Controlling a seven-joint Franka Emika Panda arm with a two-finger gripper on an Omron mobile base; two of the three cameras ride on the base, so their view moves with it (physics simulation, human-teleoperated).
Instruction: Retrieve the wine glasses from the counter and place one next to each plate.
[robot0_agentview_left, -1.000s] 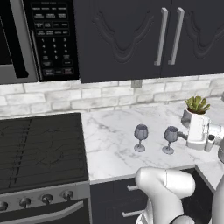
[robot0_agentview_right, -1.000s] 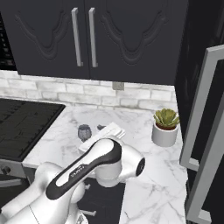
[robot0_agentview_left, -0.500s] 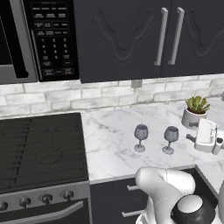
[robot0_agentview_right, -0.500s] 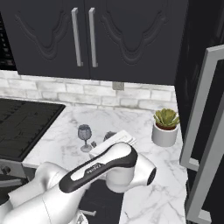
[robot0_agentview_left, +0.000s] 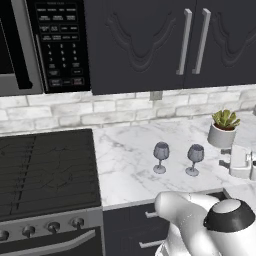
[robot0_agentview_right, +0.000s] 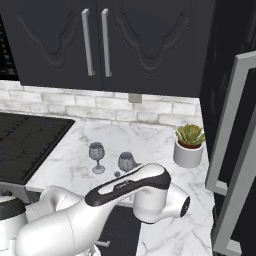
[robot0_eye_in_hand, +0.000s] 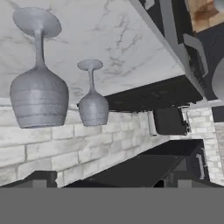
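**A:** Wine glasses — where do they stand?

**B:** Both are upright on the counter, well apart from each other but in a rough row parallel to its front edge. The left wine glass stands nearer the stove side; the right wine glass stands nearer the potted succulent, which sits toward the back right of the marble near the brick wall.

**A:** And from the other side?

**B:** In the right base view the first glass stands clear on the marble, while the second is partly hidden behind the arm's white link. The succulent sits near the counter's right edge, beside the tall steel appliance.

**A:** Does the hand camera catch them?

**B:** Yes, rolled over: the glasses appear upside down, feet on the marble at the top of the view. One glass looms large at the left, the other smaller beside it.

**A:** The gripper?

**B:** Its white body shows at the counter's right end, just right of the right wine glass and below the succulent, touching neither glass. Its jaws are spread wide and hold nothing.

**A:** Anything else nearby?

**B:** The black stove adjoins the counter's left edge, with the microwave above it.
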